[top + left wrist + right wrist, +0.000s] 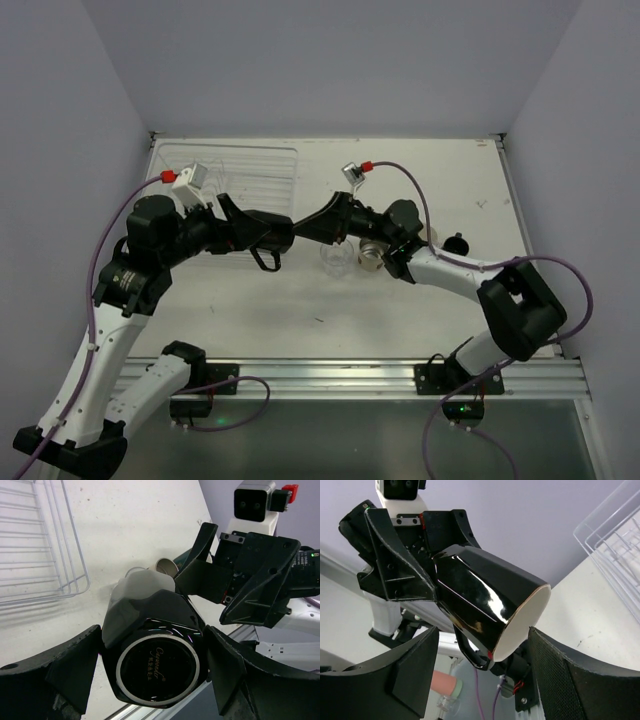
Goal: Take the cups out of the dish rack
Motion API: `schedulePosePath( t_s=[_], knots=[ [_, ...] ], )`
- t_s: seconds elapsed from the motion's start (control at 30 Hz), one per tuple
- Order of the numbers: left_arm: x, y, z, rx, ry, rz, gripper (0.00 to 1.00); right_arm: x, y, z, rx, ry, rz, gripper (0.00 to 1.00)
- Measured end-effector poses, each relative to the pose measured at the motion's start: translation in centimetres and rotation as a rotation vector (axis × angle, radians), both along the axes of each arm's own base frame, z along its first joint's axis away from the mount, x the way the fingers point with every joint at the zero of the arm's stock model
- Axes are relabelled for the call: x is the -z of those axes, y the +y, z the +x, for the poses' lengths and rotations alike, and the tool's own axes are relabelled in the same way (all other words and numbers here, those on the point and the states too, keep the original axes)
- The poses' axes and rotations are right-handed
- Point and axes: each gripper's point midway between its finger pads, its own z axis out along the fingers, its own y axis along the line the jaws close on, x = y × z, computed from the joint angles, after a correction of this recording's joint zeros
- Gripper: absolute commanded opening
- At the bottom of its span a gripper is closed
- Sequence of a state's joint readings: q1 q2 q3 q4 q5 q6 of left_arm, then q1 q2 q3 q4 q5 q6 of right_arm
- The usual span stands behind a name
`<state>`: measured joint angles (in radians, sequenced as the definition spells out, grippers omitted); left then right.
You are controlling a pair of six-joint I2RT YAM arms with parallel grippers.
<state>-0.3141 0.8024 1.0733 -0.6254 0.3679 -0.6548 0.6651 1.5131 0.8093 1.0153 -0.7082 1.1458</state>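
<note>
**A:** From above, what do your end effectors have?

**B:** My left end effector (272, 240) is clamped on the black mug (283, 236), which I hold in the air above the middle of the worktop (250, 320). My right end effector (305, 228) meets it from the right. The dish rack (240, 168) sits at the far left, its front right corner partly hidden by the mug. A clear cup (337, 257) and a cream cup (372, 252) stand on the worktop just right of the mug.

**A:** And your left wrist view?

**B:** The mug's base faces the lens, with my left fingers (65, 665) pressed against both its sides.

**A:** The right wrist?

**B:** My right fingers (570, 680) are spread wide on either side of the mug's rim. I cannot tell whether they touch it. The mug lies sideways with its handle down.
</note>
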Motion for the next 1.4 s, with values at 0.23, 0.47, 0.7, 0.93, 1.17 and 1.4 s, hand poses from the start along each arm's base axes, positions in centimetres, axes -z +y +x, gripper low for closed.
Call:
schedulePosePath(
  t_s=[0.23,0.47,0.7,0.93,1.17,1.4],
  knots=[
    [0.0,-0.1,-0.1,0.005,0.0,-0.002,0.0,2.9,1.2,0.6,-0.09,0.161,0.043,0.72],
    [0.7,0.4,-0.1,-0.017,0.023,0.014,0.0,3.7,2.1,0.5,-0.143,0.243,0.05,0.72],
    [0.5,0.1,-0.4,0.003,0.018,-0.004,0.0,2.4,2.2,0.0,-0.163,0.237,0.073,0.67],
    [0.5,-0.3,-0.4,0.022,0.018,-0.017,0.0,-0.9,2.1,-2.1,-0.208,0.192,0.114,0.45],
    [-1.8,-1.9,-1.5,0.121,-0.038,-0.113,0.0,-4.9,0.5,-4.6,-0.244,0.114,0.172,0.0],
    [-1.5,-2.9,-1.9,0.188,-0.036,-0.143,0.57,-4.8,-0.2,-5.3,-0.241,0.102,0.169,0.0]
  ],
)
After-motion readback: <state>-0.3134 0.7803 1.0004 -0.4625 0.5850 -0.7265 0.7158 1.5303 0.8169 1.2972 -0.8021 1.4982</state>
